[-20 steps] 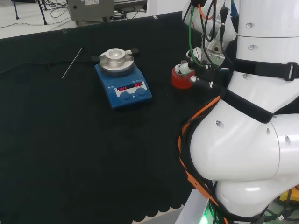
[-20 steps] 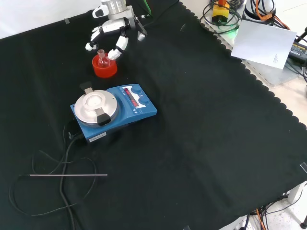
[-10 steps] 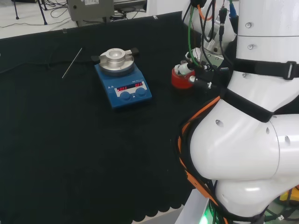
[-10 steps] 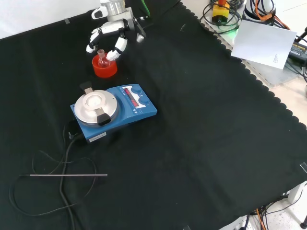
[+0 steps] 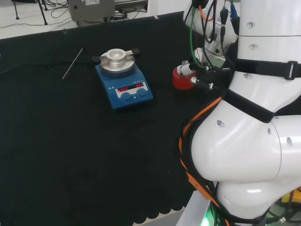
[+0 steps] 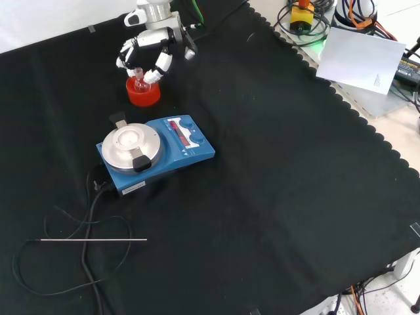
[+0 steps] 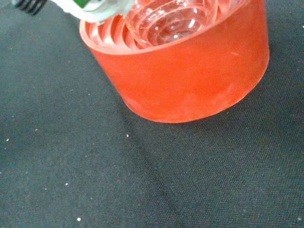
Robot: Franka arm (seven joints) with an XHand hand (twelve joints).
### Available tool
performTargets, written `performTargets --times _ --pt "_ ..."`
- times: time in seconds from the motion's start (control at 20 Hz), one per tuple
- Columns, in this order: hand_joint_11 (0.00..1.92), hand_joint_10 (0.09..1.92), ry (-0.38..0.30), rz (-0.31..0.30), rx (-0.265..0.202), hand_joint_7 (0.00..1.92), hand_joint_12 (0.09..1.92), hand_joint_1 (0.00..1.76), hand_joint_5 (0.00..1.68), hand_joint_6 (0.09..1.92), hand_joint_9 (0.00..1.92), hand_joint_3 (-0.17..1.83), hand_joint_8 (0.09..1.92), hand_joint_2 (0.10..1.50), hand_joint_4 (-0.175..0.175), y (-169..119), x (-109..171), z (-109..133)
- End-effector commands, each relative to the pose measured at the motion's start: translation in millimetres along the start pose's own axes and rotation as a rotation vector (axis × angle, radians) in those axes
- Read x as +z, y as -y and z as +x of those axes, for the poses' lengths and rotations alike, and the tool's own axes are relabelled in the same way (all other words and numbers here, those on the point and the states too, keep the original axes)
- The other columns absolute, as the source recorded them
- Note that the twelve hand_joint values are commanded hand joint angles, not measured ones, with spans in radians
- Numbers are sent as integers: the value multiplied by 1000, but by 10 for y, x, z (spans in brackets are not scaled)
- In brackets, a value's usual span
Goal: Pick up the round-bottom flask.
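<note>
Partly hidden: hand (image 6: 147, 49) curled around flask (image 6: 138, 80) neck, contact unclear | flask in red stand (image 6: 143, 93)

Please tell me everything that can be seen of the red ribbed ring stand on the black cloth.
The red ribbed ring stand is a short, round cylinder that looks like matte rubber or plastic, with fine ribs lining its inner rim. It sits upright and flat on the black cloth, beyond the blue hotplate stirrer in the front view. A clear round-bottom flask rests in its hollow. The hand is just above, fingers curled around the flask's neck.
</note>
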State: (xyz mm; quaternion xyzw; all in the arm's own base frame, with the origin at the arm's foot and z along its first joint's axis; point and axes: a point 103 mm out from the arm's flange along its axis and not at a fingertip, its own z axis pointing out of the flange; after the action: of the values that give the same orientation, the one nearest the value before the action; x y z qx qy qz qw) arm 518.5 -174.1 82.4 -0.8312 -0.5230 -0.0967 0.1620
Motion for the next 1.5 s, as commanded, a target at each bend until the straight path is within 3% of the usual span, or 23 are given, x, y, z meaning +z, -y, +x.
performTargets --times 0.05,0.6,0.8,0.9,1.0,1.1,1.25,1.5 --pt "197 682 -12 -7 0 281 1345 866 798 692 481 569 663 691 -43 -36 -58 -25" --pt "212 678 5 -15 -8 295 1339 872 814 724 493 575 664 702 -42 -58 -83 -12" --pt "226 673 12 -15 4 310 1334 879 895 729 508 580 661 729 -29 -63 -69 4" --pt "238 665 23 -23 8 323 1331 883 940 712 524 577 656 749 -14 -66 -69 15" --pt "252 663 31 -32 13 330 1336 968 975 896 541 326 661 919 110 -72 -73 25" --pt "274 657 42 -62 23 345 1328 1005 989 965 562 143 660 1027 160 -66 -80 38" --pt "345 631 48 -81 28 419 1302 1031 1035 929 628 70 644 1052 174 -58 -88 40" --pt "407 600 25 -63 15 468 1278 1043 1061 899 683 74 619 1040 175 -61 -92 32"
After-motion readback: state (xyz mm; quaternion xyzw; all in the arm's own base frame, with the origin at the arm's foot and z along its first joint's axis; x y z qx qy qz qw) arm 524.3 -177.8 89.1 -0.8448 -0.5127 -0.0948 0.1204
